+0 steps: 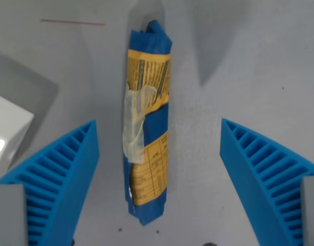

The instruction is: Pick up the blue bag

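Observation:
The blue bag point(148, 123) lies lengthwise on the grey surface, a long rolled packet with yellow printed labels and a strip of clear tape across its middle. My gripper point(159, 133) is open above it, with the blue ribbed fingers point(62, 174) at the wrist view's left and right. The bag sits between them, closer to the left finger, touching neither. Its far end points to the top of the view.
A white box-like object point(5, 130) sits at the wrist view's left edge, beside the left finger. A thin red line point(72, 22) is marked on the grey surface at the upper left. Shadows fall across the surface at the top.

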Robot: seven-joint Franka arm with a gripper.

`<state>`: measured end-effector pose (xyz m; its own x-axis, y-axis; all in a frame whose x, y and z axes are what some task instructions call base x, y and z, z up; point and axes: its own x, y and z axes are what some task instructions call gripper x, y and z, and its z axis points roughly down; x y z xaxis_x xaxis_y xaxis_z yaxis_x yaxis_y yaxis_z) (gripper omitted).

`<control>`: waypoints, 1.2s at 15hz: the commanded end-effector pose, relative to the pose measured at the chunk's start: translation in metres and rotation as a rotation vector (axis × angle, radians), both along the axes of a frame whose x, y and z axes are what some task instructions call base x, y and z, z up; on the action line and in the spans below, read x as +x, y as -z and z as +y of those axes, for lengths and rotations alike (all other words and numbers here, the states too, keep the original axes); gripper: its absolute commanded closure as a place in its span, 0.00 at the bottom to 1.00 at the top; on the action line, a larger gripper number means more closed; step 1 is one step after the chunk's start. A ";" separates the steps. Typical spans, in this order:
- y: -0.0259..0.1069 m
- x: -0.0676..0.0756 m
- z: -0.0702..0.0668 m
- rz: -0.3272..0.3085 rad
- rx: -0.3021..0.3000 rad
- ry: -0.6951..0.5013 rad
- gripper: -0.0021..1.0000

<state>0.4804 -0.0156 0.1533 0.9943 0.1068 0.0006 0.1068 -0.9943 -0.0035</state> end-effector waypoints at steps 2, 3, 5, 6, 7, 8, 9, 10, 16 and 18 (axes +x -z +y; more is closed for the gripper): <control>0.009 -0.009 -0.005 -0.116 0.031 0.010 0.00; 0.007 -0.011 -0.005 -0.118 0.031 0.009 0.00; 0.004 -0.014 -0.005 -0.121 0.031 0.007 0.00; 0.009 -0.013 -0.005 -0.121 0.031 0.007 0.00; 0.014 -0.011 -0.005 -0.121 0.031 0.007 0.00; 0.018 -0.007 -0.005 -0.125 0.030 0.007 0.00; 0.023 -0.005 -0.005 -0.123 0.030 0.007 0.00; 0.028 -0.003 -0.005 -0.119 0.031 0.006 0.00; 0.033 -0.003 -0.005 -0.114 0.031 0.006 1.00; 0.033 -0.003 -0.005 -0.114 0.031 0.006 1.00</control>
